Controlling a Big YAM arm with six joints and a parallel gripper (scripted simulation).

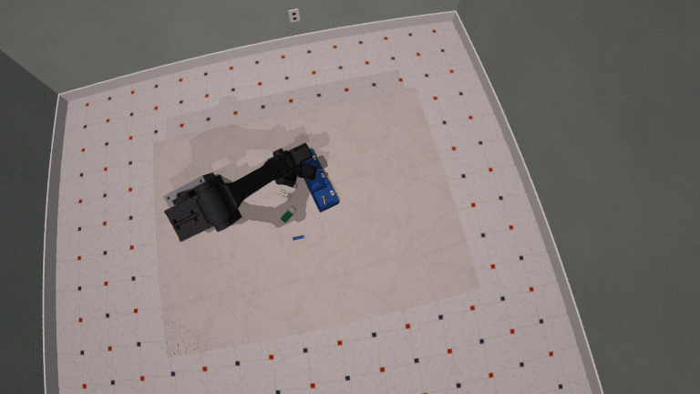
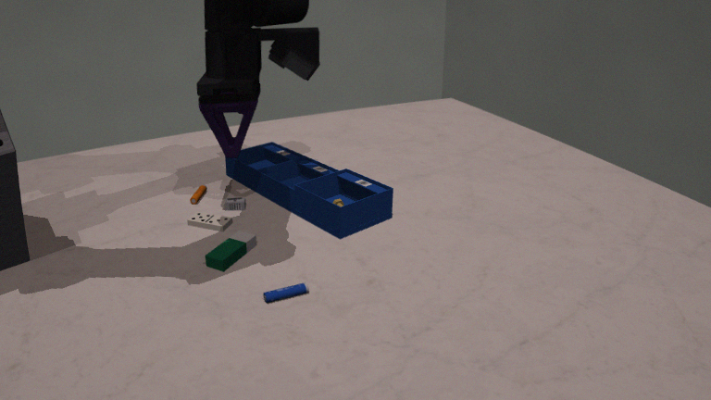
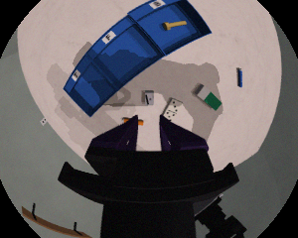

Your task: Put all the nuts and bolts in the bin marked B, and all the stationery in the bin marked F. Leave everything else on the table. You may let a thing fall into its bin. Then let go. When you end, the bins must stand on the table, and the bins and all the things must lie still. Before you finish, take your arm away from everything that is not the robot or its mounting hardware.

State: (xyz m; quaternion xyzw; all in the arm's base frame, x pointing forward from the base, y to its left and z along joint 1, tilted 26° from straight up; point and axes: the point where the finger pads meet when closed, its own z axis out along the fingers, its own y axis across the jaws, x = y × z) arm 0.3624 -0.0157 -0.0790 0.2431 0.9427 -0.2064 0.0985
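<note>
A yellow bolt (image 1: 324, 199) (image 2: 338, 202) (image 3: 175, 24) lies in the bin marked B (image 2: 341, 221) (image 3: 180, 40). The bin marked F (image 2: 273, 189) (image 3: 132, 48) is joined beside it; I see nothing in it. A green block with a whitish end (image 1: 287, 214) (image 2: 225, 255) (image 3: 213, 101), like an eraser, lies on the table. A small grey ridged block (image 2: 234, 204) (image 3: 149, 97), like a sharpener, lies between it and the bins' far end. My gripper (image 2: 233, 155) (image 3: 148, 119) is partly open and empty, pointing down above the table beside the third bin.
The third bin (image 2: 237, 170) (image 3: 86, 94) adjoins F; its label is too small to read. A white domino (image 1: 283, 193) (image 2: 209, 220) (image 3: 172, 109) lies near the grey block. An orange cylinder (image 2: 198, 194) (image 3: 140, 122) lies behind it. A blue cylinder (image 1: 298, 238) (image 2: 285, 292) (image 3: 239, 77) lies in front of the green block.
</note>
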